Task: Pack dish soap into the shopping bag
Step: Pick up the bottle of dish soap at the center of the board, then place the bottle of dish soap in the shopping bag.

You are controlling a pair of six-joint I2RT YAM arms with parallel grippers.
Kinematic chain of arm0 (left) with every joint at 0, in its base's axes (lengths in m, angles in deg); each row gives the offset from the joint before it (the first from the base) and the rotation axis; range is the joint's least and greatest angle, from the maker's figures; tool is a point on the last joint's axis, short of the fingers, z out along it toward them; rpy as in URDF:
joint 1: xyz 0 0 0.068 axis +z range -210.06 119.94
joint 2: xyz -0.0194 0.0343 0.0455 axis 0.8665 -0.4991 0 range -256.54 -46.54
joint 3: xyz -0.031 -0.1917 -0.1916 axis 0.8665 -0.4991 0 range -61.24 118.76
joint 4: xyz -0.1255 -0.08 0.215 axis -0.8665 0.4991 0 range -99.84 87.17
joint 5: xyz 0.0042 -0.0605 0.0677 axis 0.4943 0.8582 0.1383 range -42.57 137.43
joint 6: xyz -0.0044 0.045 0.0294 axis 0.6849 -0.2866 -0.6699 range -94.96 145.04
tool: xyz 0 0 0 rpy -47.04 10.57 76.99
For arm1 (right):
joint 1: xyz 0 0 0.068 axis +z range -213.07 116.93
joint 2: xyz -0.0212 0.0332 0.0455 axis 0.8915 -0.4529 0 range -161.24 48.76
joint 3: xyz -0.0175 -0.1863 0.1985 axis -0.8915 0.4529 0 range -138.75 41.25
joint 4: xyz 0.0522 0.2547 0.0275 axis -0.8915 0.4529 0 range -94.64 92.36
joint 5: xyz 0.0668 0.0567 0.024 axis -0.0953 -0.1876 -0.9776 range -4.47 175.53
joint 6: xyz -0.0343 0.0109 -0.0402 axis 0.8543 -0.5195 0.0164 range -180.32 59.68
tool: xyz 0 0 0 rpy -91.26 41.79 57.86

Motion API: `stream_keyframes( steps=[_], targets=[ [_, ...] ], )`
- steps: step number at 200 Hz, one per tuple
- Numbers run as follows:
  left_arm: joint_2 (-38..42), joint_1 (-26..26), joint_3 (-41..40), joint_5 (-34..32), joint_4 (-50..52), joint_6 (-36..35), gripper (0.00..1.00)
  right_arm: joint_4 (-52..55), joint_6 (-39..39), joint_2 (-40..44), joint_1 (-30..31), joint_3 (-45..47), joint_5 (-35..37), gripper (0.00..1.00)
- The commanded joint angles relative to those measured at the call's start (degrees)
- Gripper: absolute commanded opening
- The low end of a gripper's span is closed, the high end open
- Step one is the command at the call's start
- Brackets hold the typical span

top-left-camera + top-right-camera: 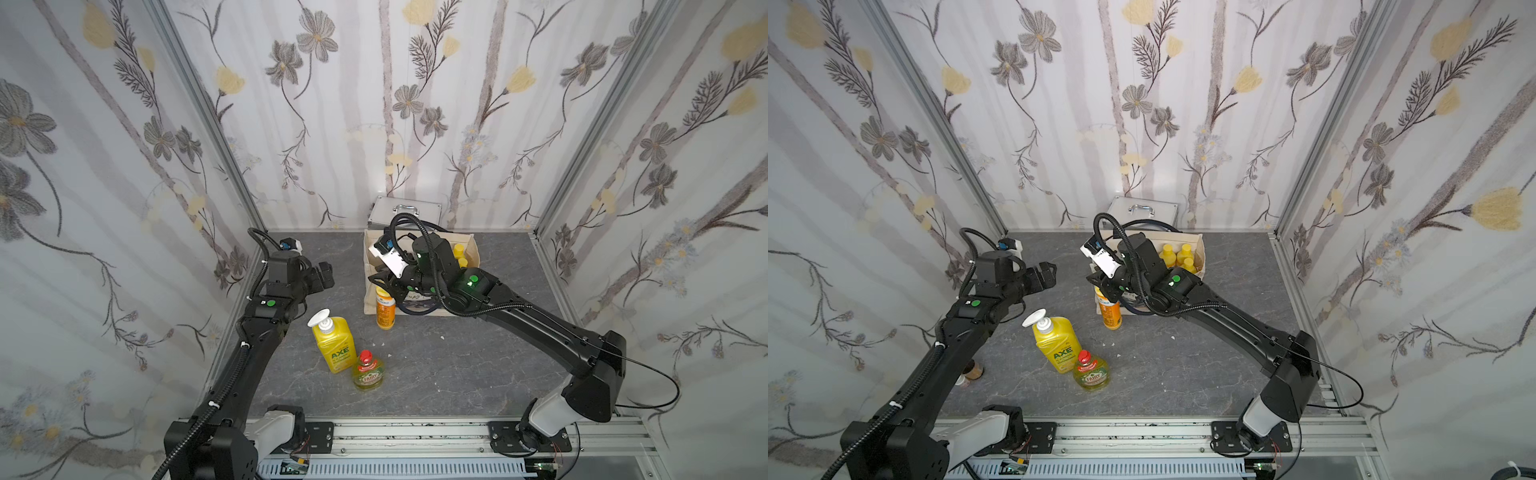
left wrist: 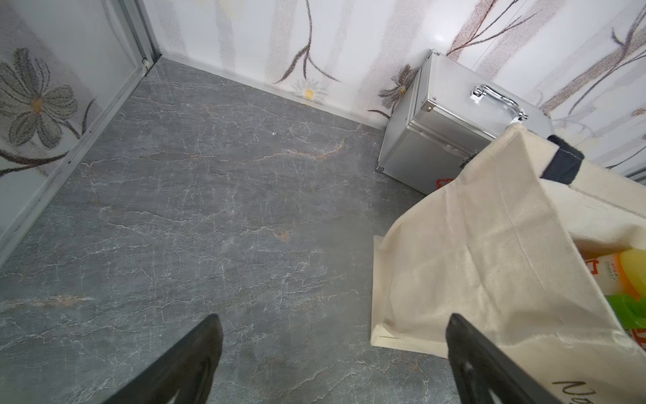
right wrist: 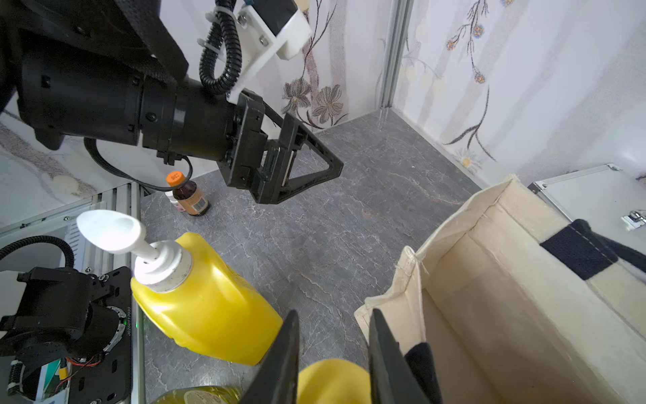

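**Right gripper pinches an orange bottle's cap beside the bag**

At the bottom of the right wrist view, the right gripper (image 3: 334,321) has its jaws nearly closed on the yellow cap (image 3: 332,381) of a slim orange bottle (image 1: 385,311). In both top views that bottle is upright just below centre, in front of the left front corner of the shopping bag (image 1: 469,249). Whether its base touches the grey table (image 1: 457,361) I cannot tell. The bag stands open at upper centre, before a silver case (image 1: 405,212). 3 yellow caps (image 1: 1185,250) show inside it, and the left wrist view adds a green cap (image 2: 625,307). The left gripper (image 2: 334,325), left of centre, is spread wide and holds nothing. The AXE pump bottle (image 1: 334,347) and the Fairy bottle (image 1: 368,372) stand side by side below centre.
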Motion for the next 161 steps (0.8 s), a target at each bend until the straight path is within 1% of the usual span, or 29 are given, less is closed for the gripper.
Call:
stream_keyframes(
  steps=[1,45,81,161],
  targets=[
    [0.4,0.0,0.2,-0.5,0.0,-0.3,1.0,-0.4,2.1,0.6,0.1,-3.9,0.9,0.0],
    [0.4,-0.1,0.2,-0.5,-0.1,-0.3,1.0,3.2,3.1,0.5,0.0,-12.6,1.7,0.0],
    [0.4,-0.3,0.4,-0.3,0.2,-0.3,1.0,6.6,3.9,-2.2,-0.3,-20.6,4.0,0.0],
    [-0.3,-0.4,0.4,-0.3,0.2,-0.4,1.0,6.4,2.3,-6.3,-2.7,-32.0,3.8,0.0]
  ],
)
